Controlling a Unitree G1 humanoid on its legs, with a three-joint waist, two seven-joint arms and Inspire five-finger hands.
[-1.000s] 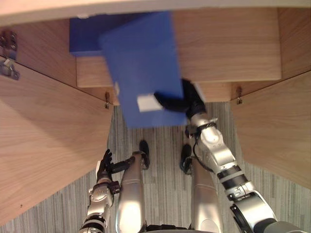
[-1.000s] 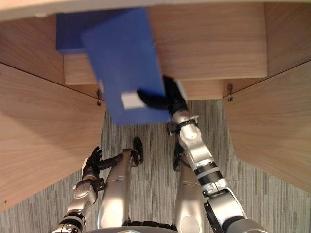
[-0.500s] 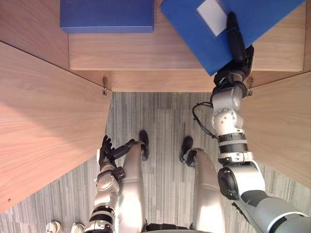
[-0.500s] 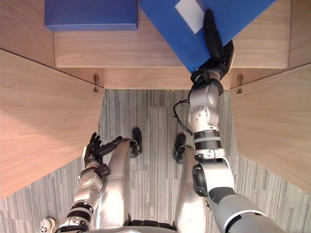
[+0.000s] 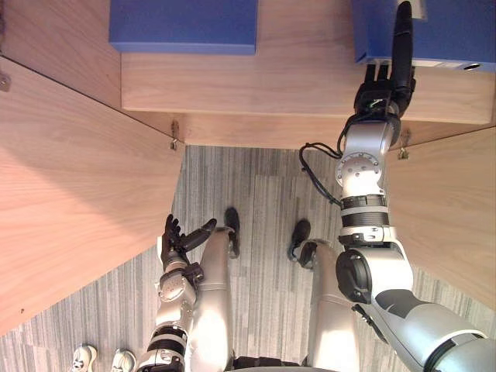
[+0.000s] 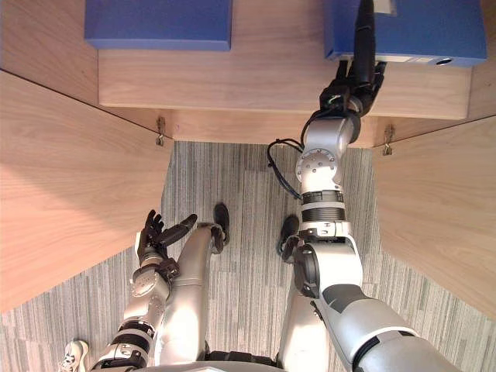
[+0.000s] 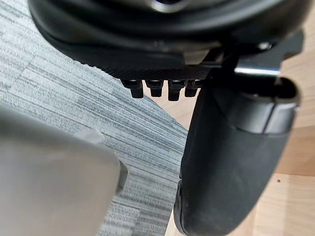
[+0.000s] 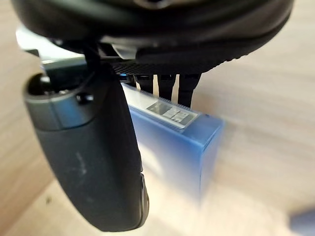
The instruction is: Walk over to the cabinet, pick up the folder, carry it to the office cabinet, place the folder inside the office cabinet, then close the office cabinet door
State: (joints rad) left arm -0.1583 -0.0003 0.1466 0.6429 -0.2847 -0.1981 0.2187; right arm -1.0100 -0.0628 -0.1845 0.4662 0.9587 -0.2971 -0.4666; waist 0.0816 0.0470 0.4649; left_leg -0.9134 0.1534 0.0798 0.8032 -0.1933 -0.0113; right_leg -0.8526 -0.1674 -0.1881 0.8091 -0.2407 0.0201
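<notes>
Currently right hand [image 5: 385, 87] open around folder [image 5: 453, 31] on cabinet shelf [image 5: 302, 81]; left hand [image 5: 175, 239] relaxed.

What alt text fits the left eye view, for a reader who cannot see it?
The robot's right hand is open around a blue folder on a wooden cabinet shelf. A second blue folder lies further left; the left hand hangs open.

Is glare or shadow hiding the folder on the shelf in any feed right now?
Right wrist view: a pale bright patch washes over the lower face of the folder, between the right hand's open thumb and fingers; its label shows above the patch. Left eye view: folder and shelf evenly lit, no glare. Left wrist view: left hand dark, carpet plainly lit.
</notes>
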